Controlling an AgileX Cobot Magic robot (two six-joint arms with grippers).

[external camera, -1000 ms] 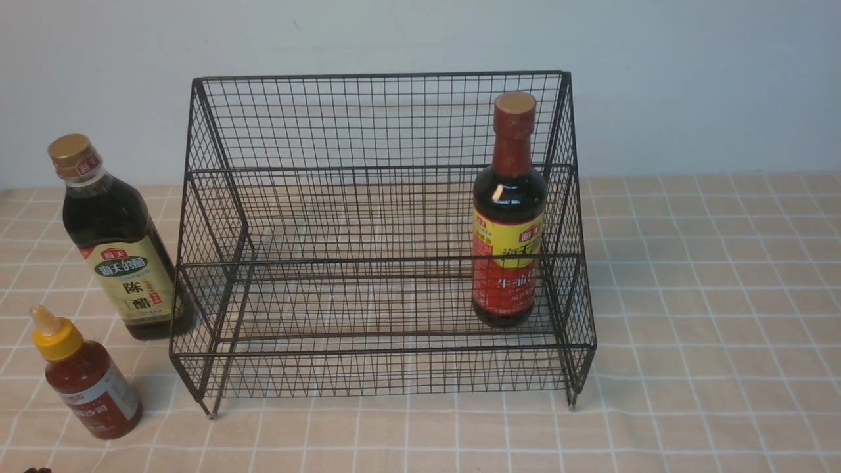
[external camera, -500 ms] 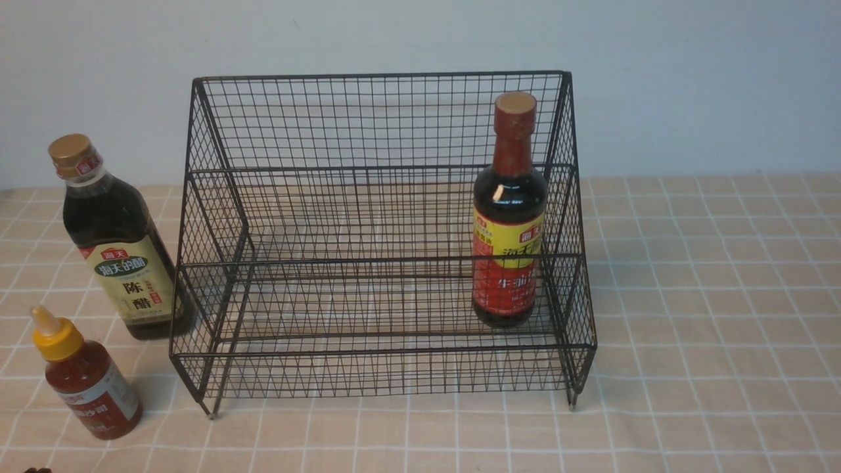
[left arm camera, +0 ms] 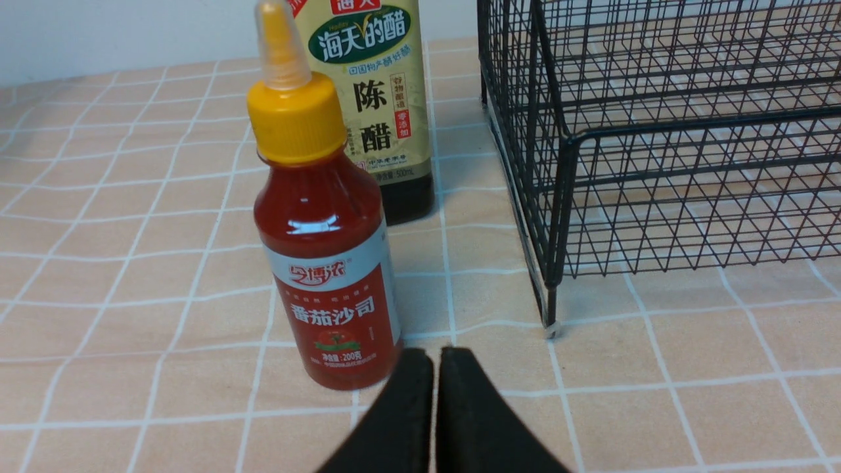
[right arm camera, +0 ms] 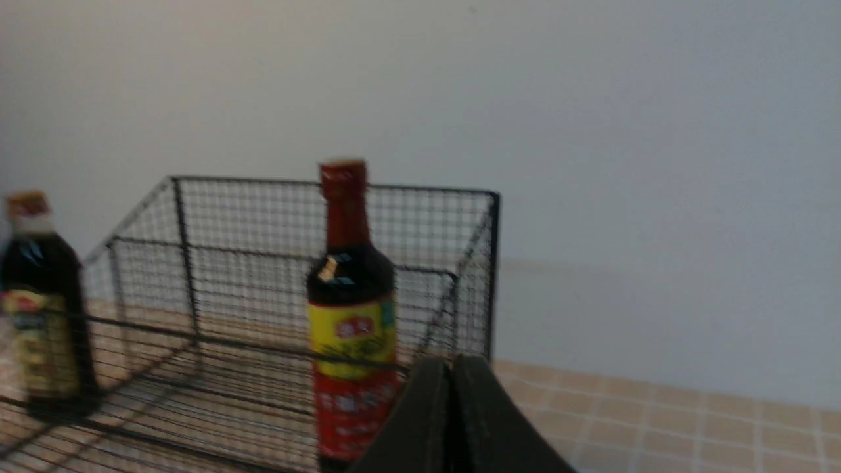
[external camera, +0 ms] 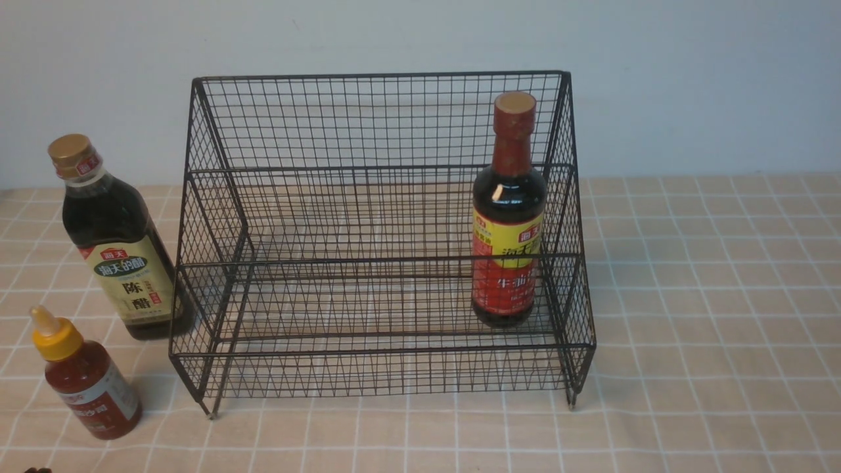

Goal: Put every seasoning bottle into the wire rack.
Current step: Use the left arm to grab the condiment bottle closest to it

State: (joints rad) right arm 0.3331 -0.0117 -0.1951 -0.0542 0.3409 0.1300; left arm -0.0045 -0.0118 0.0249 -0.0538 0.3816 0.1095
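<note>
The black wire rack [external camera: 381, 164] stands mid-table. A tall dark bottle with a red neck [external camera: 508, 217] stands upright inside it, at the right end. To the rack's left, on the cloth, stand a tall dark bottle with a gold cap [external camera: 115, 243] and a small red bottle with a yellow nozzle cap [external camera: 85, 378]. In the left wrist view my left gripper [left arm camera: 435, 358] is shut and empty, just in front of the small red bottle [left arm camera: 325, 256] and near the rack's foot [left arm camera: 550, 322]. My right gripper [right arm camera: 452, 366] is shut and empty, off the rack's right side, with the red-necked bottle [right arm camera: 351, 309] before it.
A checked beige cloth [external camera: 709, 295] covers the table up to a pale wall. The gold-capped bottle [left arm camera: 374, 98] stands close behind the small red one, beside the rack's left wall [left arm camera: 525, 131]. Only the tip of my left gripper shows in the front view.
</note>
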